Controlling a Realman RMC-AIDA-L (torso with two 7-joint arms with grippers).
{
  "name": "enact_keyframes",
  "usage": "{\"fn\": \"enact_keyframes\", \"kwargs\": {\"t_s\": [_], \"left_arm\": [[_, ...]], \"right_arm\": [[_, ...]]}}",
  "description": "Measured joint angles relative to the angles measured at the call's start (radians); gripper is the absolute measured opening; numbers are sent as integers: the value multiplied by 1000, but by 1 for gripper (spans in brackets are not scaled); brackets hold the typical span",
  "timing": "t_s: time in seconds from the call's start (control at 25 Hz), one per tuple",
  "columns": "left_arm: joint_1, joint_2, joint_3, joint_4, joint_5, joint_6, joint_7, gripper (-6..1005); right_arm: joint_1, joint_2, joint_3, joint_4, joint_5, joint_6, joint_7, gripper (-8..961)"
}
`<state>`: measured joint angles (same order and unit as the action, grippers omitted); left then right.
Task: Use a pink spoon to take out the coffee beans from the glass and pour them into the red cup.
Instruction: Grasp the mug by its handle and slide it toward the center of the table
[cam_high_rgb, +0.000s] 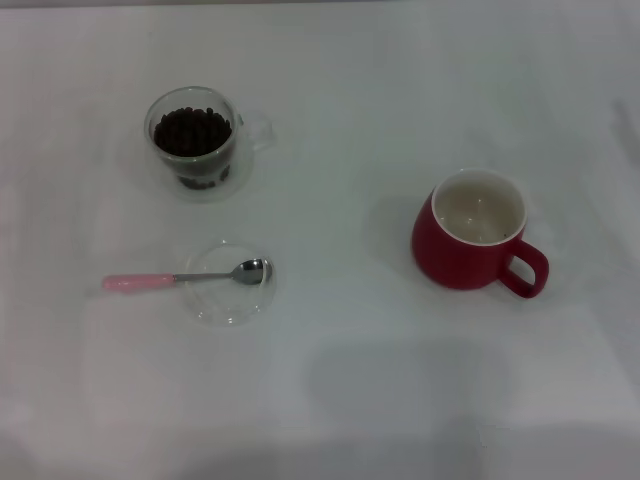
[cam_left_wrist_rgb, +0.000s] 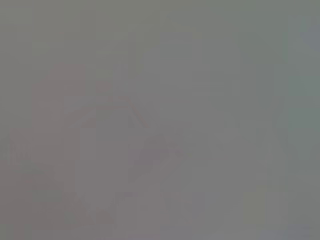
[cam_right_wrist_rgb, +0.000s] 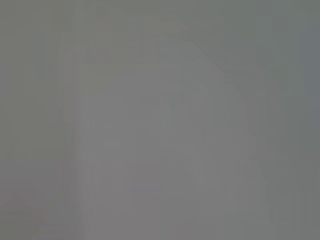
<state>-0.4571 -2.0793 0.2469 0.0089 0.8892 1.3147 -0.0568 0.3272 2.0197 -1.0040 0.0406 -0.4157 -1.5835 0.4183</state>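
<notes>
Spoon (cam_high_rgb: 190, 276) flat across shallow glass dish (cam_high_rgb: 231, 283), front-left on white table (cam_high_rgb: 330, 400): metal bowl over the dish, pink handle sticking out to the left. Glass (cam_high_rgb: 196, 143) behind it, upright, filled with beans (cam_high_rgb: 192, 131) (side handle facing right). Red cup (cam_high_rgb: 478, 233) well apart on the right, upright, white inside, loop handle front-right. Neither gripper visible; wrist views blank grey, finger state unknown.
</notes>
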Motion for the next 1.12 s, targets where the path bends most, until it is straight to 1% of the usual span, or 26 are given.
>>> {"fn": "enact_keyframes", "kwargs": {"t_s": [0.2,0.32,0.44,0.52,0.56,0.6,0.76,0.84,0.92,1.0,1.04,1.12], "left_arm": [[11,-2,0,-10,8,2,-3,876],[11,-2,0,-13,10,4,2,876],[11,-1,0,-13,11,4,2,875],[12,-1,0,-14,11,4,2,875],[13,-1,0,-14,11,4,2,875],[14,-1,0,-14,11,4,1,875],[15,-1,0,-13,11,5,1,875],[14,0,0,-10,11,5,1,874],[12,1,0,-8,11,5,1,874],[10,1,0,-6,11,5,-1,874],[10,1,0,-6,10,5,-2,874],[9,1,0,-6,7,5,-2,875]], "right_arm": [[-9,-5,-17,-8,0,-19,52,871],[-25,-8,-46,-11,0,-21,71,871],[-59,-14,-143,-26,0,-32,70,871],[-95,-19,-224,-54,0,-49,68,871],[-135,-29,-302,-86,0,-71,64,871],[-135,-29,-302,-86,0,-71,64,871],[-186,-51,-438,-96,0,-119,64,871],[-205,-58,-486,-87,0,-124,63,871],[-218,-57,-517,-75,0,-123,57,871],[-222,-45,-536,-53,-11,-115,34,871],[-222,-45,-536,-53,-11,-115,34,871],[-220,-37,-539,-42,-33,-101,25,871]]}}
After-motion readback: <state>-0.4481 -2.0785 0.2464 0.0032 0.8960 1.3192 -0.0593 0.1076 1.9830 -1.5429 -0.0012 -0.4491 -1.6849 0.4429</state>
